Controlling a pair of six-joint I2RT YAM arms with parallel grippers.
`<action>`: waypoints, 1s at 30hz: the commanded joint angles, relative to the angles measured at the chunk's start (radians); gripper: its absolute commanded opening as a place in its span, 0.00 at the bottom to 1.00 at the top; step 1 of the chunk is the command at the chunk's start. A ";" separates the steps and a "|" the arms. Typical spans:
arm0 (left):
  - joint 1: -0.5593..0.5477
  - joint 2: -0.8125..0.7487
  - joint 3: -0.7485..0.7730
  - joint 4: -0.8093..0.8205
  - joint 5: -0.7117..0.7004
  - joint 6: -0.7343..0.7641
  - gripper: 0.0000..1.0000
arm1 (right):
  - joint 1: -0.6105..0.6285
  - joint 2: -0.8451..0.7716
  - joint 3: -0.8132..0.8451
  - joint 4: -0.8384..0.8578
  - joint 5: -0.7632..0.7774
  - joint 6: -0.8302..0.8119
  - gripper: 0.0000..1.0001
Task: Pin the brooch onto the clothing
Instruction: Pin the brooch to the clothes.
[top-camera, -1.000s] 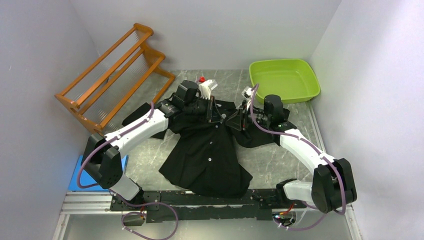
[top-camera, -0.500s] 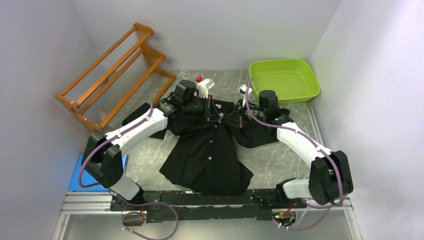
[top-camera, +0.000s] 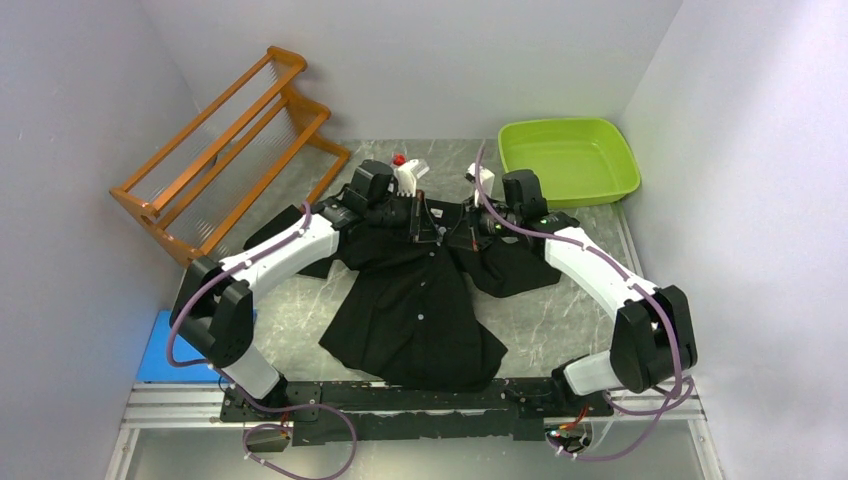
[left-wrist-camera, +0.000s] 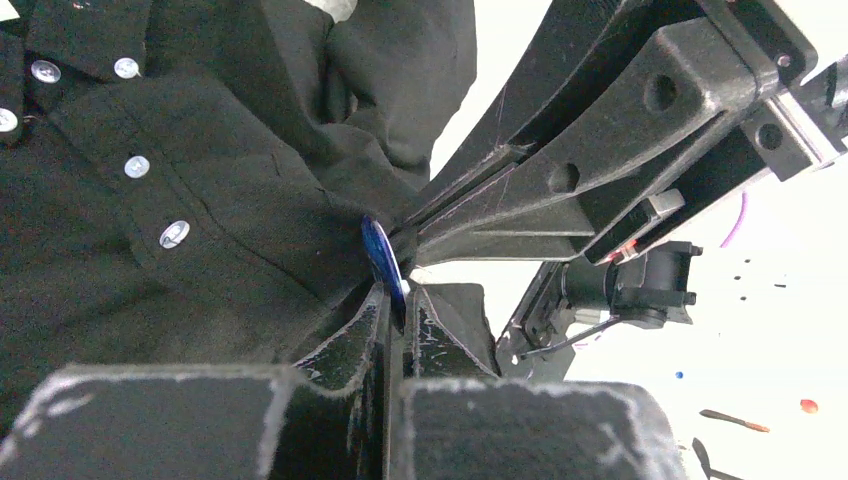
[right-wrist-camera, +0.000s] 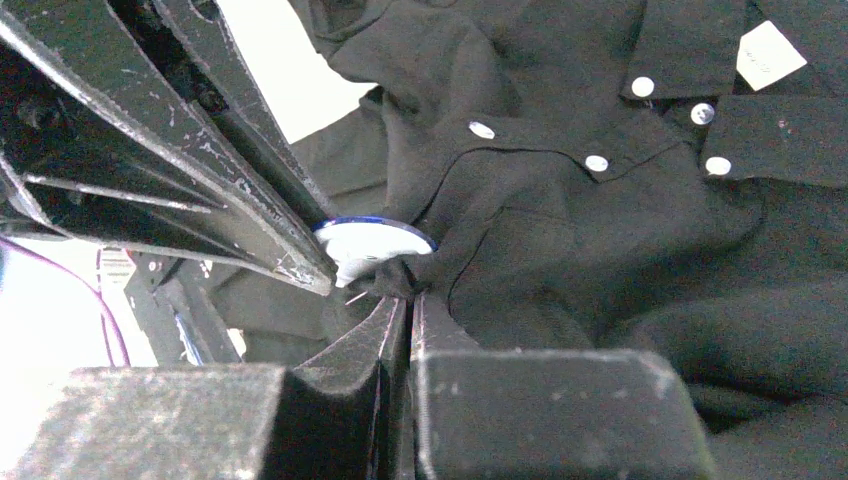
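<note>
Left claw (left-wrist-camera: 397, 300) pinching brooch (left-wrist-camera: 383, 262), right claw (right-wrist-camera: 410, 300) pressed together beside it; shirt (top-camera: 420, 310) on grey marble table (top-camera: 560, 320), white walls (top-camera: 450, 60).

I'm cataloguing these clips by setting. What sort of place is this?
Probably a robot lab test cell: plain white walls box in the tabletop, two arms are bolted to a metal rail, with an orange rack and green tub as props.

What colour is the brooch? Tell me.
The brooch: white with a blue rim; best in right wrist view.

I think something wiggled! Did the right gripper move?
Yes. The right gripper moved left, away from the green tray and further over the shirt.
</note>
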 joint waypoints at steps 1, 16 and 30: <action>-0.039 -0.037 0.009 0.168 0.231 -0.090 0.03 | 0.033 0.047 0.067 -0.029 0.149 -0.030 0.04; -0.039 -0.072 -0.028 0.273 0.307 -0.154 0.02 | 0.074 0.101 0.096 -0.075 0.338 -0.023 0.02; -0.039 -0.063 -0.009 0.101 0.202 -0.056 0.03 | 0.073 -0.245 -0.142 0.206 0.263 -0.042 0.73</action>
